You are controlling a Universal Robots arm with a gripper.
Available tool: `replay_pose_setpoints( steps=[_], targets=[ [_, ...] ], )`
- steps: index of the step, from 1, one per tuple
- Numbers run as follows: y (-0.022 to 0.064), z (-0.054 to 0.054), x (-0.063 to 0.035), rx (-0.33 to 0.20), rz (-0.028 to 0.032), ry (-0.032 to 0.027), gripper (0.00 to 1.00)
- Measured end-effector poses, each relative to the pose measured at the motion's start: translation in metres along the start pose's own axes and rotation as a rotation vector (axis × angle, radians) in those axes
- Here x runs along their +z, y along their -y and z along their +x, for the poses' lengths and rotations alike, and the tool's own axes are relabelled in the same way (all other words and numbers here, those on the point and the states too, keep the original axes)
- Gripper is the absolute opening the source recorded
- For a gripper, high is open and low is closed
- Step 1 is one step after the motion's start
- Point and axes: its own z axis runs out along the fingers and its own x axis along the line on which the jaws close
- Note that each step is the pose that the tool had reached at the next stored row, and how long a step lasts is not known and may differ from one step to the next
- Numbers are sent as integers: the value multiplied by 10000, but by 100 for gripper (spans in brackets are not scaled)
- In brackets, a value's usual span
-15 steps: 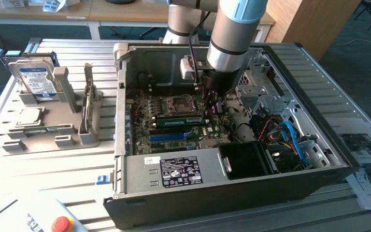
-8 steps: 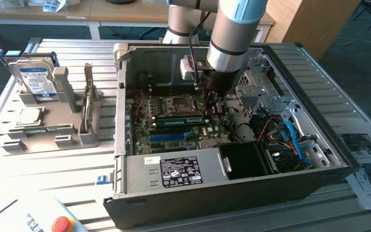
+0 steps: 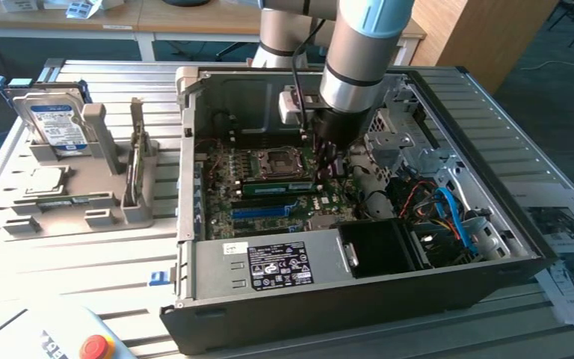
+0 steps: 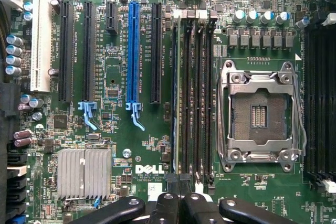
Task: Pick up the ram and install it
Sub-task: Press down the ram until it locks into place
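Observation:
The ram [image 3: 277, 187] is a narrow green stick standing on edge in a memory slot of the motherboard inside the open computer case [image 3: 197, 172]. In the wrist view the ram [image 4: 175, 93] shows edge-on as a thin line in the outermost of the black memory slots [image 4: 197, 98], on the side towards the blue slot. My gripper [image 3: 329, 168] reaches down into the case over one end of the stick. Its black fingertips [image 4: 178, 184] are shut together over the end of the slot row. I cannot tell whether they touch the stick.
An empty processor socket [image 4: 258, 115] lies beside the memory slots, and a long blue slot [image 4: 133, 51] and a finned heatsink [image 4: 84, 172] lie on their other side. In the exterior view a grey fixture [image 3: 117, 209] holding a hard drive [image 3: 56, 123] stands left of the case. A power supply [image 3: 277, 265] and cables [image 3: 457, 217] crowd the front.

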Motion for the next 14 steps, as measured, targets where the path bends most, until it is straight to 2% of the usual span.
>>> replay_pose_setpoints(
  steps=[2, 4, 5, 14],
  targets=[
    [0, 0, 5, 0, 1, 5, 10],
    [-2, -1, -96, 1, -1, 4, 10],
    [-2, -1, -105, 1, -1, 3, 10],
    [-2, -1, -115, 0, -1, 4, 10]
  ],
)
